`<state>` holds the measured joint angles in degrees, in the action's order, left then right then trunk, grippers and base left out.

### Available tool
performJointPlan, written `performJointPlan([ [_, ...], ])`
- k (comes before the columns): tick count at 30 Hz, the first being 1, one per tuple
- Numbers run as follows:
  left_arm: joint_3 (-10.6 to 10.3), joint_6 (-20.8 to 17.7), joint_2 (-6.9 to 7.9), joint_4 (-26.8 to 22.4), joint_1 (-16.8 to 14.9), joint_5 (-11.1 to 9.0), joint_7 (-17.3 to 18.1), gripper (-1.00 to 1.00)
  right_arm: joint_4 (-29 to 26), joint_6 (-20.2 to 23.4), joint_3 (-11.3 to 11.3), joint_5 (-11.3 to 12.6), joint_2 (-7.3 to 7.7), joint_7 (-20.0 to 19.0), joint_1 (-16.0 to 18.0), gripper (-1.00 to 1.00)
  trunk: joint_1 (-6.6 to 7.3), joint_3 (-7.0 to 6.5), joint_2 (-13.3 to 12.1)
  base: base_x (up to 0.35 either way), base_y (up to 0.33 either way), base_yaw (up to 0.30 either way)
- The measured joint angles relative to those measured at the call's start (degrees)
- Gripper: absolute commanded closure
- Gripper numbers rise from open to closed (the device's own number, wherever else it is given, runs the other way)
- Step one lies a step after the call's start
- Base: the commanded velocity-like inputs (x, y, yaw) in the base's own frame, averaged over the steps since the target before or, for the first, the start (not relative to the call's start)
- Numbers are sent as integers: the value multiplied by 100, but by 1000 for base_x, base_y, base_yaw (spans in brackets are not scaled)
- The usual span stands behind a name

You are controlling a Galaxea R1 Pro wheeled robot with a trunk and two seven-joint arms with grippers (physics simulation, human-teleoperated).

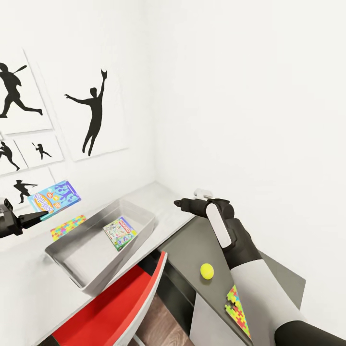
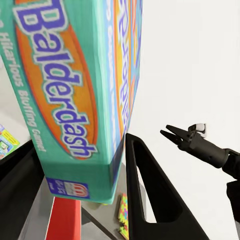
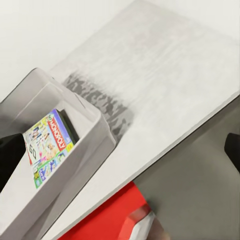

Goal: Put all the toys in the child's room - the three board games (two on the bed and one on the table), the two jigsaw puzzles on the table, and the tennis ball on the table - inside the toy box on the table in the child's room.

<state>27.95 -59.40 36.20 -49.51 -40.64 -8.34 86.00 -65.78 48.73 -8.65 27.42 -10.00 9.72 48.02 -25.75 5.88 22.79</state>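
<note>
Blue game box (image 1: pixel 54 198) pinched upright between left gripper (image 1: pixel 29 220) jaws, raised just left of the toy box (image 1: pixel 62 252) for dropping in beside the green-edged game (image 1: pixel 119 232) (right gripper (image 1: pixel 181 203) jaw state unclear)

opaque grey plastic toy box (image 1: pixel 67 250): smooth, satin; blue printed cardboard game box (image 2: pixel 75 90): glossy; light grey desk top (image 3: pixel 165 75): matt, faint grain; red plastic chair (image 1: pixel 113 307): smooth, slight sheen
</note>
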Motion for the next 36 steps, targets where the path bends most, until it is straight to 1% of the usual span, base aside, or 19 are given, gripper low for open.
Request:
performJointPlan([
  [5, -2, 0, 0, 0, 0, 0, -1, 100, 0, -1, 0, 1, 0, -1, 0, -100, 0, 0, 0, 0, 0, 8],
  [8, 0, 0, 0, 1, 1, -2, -2, 100, 1, -8, -1, 1, 0, -1, 0, -100, 0, 0, 0, 12, 33, 155],
  [20, 0, 0, 0, -1, 0, 7, -3, 100, 0, -11, -1, 1, 0, 6, 0, -100, 1, 0, 1, 132, 174, 273],
  [25, 0, 1, 0, 1, 1, 9, -4, 100, 0, -11, 0, 1, 0, 3, 0, -100, 2, 0, 1, 231, 165, 264],
  [36, -2, 0, -3, 0, 0, 3, -1, 100, 0, -11, 0, 1, 0, -2, -2, -100, 2, 0, 0, 166, 47, 29],
])
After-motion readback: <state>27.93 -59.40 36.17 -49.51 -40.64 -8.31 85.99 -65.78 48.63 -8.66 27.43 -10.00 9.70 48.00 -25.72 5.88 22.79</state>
